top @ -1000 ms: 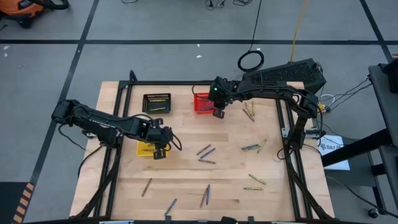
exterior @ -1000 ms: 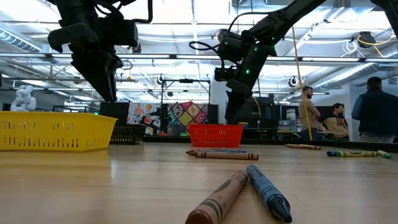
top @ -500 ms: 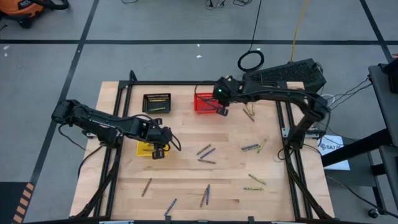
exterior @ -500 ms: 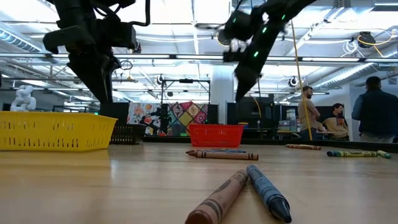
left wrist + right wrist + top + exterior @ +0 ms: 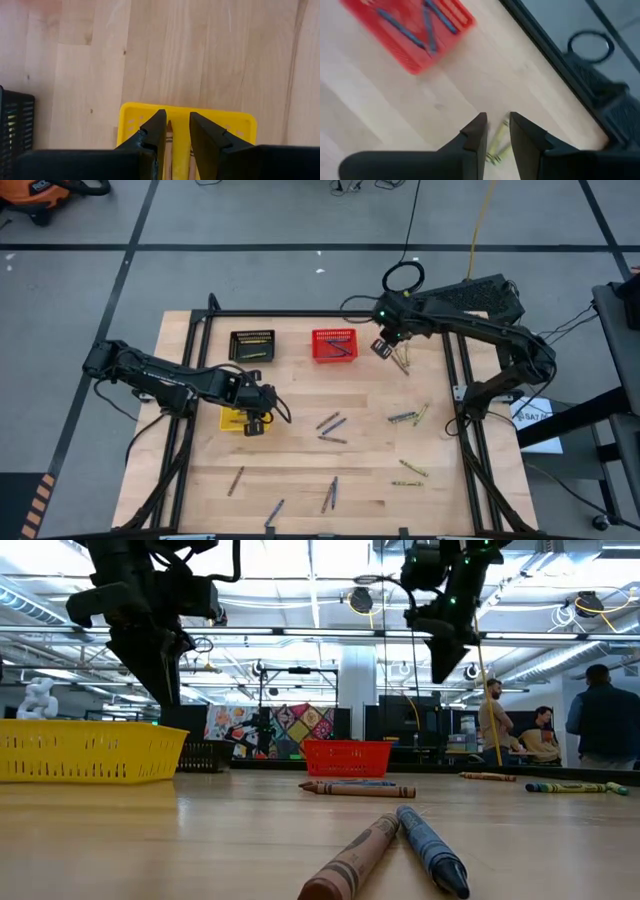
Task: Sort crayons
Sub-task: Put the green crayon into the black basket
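Note:
The crayons lie scattered over the wooden table: a brown and blue group in the middle and a yellow-green cluster at the far right. Blue crayons lie in the red basket. My right gripper hangs open and high between the red basket and that yellow-green cluster, holding nothing. My left gripper hovers open over the yellow basket. A brown crayon lying in the basket shows through the gap between its fingers.
A black basket stands at the far left of the red one. More crayons lie toward the right and along the near edge. A black frame rail borders the table's right side. People stand in the room beyond.
My right gripper has risen from just over the red basket and swung toward the table's right edge, rolling as it went. It now hangs above the yellow-green crayons beside the basket. My left arm has kept still over the yellow basket.

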